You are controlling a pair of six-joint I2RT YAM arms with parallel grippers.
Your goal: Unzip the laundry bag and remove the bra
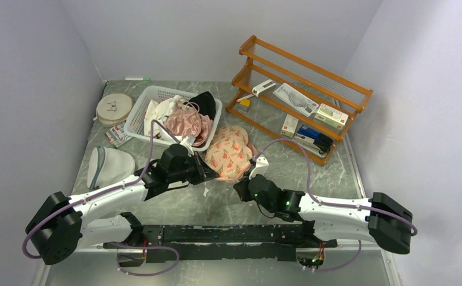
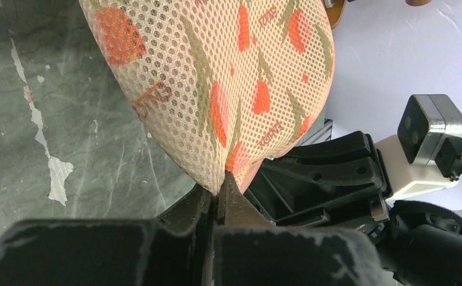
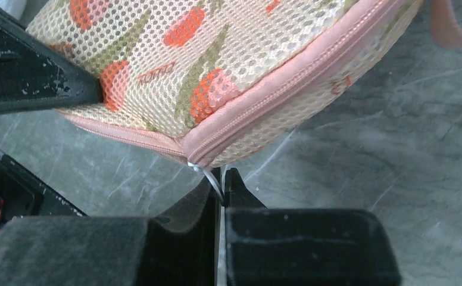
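The peach laundry bag [image 1: 231, 152] with orange-red and green print lies mid-table, its pink zipper [image 3: 288, 89] closed. My left gripper [image 1: 212, 176] is shut on the bag's mesh edge [image 2: 219, 179] at its near-left end. My right gripper [image 1: 242, 186] is shut on the white zipper pull [image 3: 214, 179] at the bag's near end; its jaws pinch the thin pull just below the zipper's end. The bag also fills the left wrist view [image 2: 217, 77]. The bra is hidden; I cannot see inside the bag.
A white basket [image 1: 142, 110] of garments stands behind the bag. A white mesh dome bag [image 1: 109, 165] lies at the left. An orange wooden rack [image 1: 300, 95] with boxes stands at the back right. A round cream fabric bag lies at the back left.
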